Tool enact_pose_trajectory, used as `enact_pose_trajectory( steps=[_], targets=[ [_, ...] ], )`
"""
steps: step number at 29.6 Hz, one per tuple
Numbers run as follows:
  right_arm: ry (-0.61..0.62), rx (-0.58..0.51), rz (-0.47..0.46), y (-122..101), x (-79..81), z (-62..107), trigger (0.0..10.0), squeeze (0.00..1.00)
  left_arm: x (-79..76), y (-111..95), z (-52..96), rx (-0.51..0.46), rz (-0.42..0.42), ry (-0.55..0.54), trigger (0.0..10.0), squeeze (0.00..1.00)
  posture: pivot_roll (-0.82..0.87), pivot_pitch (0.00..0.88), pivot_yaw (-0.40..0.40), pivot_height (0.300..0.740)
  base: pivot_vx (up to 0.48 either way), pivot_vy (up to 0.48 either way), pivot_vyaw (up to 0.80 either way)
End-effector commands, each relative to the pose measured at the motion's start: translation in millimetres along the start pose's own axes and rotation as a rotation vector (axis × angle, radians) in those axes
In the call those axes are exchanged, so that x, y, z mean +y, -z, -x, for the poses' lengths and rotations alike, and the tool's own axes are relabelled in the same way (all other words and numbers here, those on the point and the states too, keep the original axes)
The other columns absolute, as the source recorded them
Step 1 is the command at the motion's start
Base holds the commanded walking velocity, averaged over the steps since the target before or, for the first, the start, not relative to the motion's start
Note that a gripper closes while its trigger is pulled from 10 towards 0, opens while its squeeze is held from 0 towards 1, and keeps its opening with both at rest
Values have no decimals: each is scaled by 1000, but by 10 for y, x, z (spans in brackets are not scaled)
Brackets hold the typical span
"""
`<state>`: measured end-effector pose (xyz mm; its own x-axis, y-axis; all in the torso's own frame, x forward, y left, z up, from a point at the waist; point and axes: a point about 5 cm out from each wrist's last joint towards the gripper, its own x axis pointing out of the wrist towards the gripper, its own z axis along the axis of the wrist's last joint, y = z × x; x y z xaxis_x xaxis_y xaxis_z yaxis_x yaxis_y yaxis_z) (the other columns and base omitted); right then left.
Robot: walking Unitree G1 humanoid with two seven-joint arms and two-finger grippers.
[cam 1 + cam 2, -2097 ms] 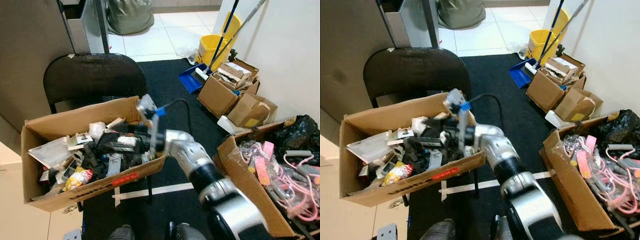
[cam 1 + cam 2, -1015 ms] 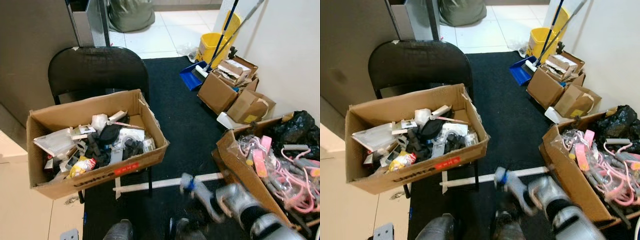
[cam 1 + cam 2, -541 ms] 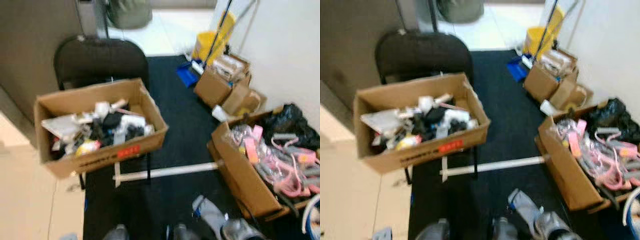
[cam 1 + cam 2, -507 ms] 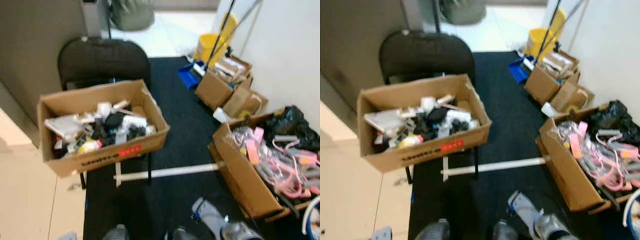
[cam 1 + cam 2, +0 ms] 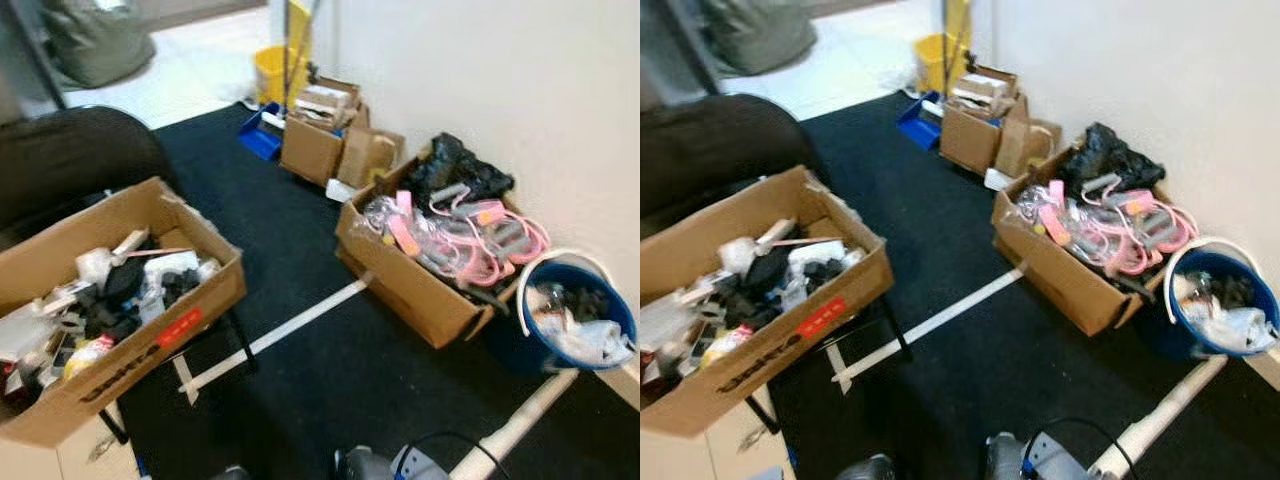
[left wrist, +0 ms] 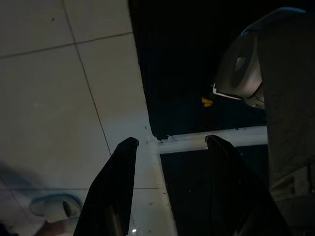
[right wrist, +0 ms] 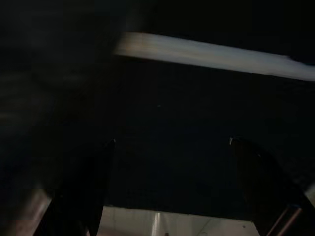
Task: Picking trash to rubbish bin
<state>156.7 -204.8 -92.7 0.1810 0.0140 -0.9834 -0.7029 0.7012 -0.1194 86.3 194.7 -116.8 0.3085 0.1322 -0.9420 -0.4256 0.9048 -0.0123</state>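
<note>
**Trash box on the left, blue bin at the right wall, both arms low and empty**

A cardboard box of trash (image 5: 110,300) sits at the near left on a black chair (image 5: 70,155), packed with white scraps, black pieces and a yellow wrapper. Across the black carpet (image 5: 300,260), a strip of white tape (image 5: 290,330) runs from the chair legs toward a second cardboard box (image 5: 420,280) on the right, which holds pink hangers (image 5: 480,235) and grey parts, with a black plastic bag (image 5: 455,165) behind it. The blue rubbish bin (image 5: 575,315) stands at the near right against the white wall (image 5: 500,80), just beside that second box, with white and dark trash already inside. Farther along the wall are smaller cardboard boxes (image 5: 320,140), a blue dustpan (image 5: 258,135) and a yellow mop bucket (image 5: 272,70).

The left gripper (image 6: 170,142) hangs over the edge where pale floor tiles (image 6: 59,88) meet the carpet, its jaws apart and holding nothing; the robot's foot (image 6: 241,73) shows beside them. The right gripper (image 7: 170,145) hangs over dark carpet crossed by a pale strip, its jaws also wide apart and empty, in a very dark and blurred wrist view.
</note>
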Motion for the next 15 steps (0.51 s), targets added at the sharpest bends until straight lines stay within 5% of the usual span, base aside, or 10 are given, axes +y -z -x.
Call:
enact_pose_trajectory(
  steps=[1, 15],
  targets=[
    [5, 18, 22, 62, 3, -3, 10000, 0, -319, 117, 10, 48, -16, 104, 10000, 0, 86, 163, -63, 740, 0, 0, -800],
    [18, 11, 120, -18, 55, -19, 10000, 0, -319, 120, 10, 54, -66, 114, 10000, 0, 71, 146, -52, 740, 0, 0, -800]
  ],
)
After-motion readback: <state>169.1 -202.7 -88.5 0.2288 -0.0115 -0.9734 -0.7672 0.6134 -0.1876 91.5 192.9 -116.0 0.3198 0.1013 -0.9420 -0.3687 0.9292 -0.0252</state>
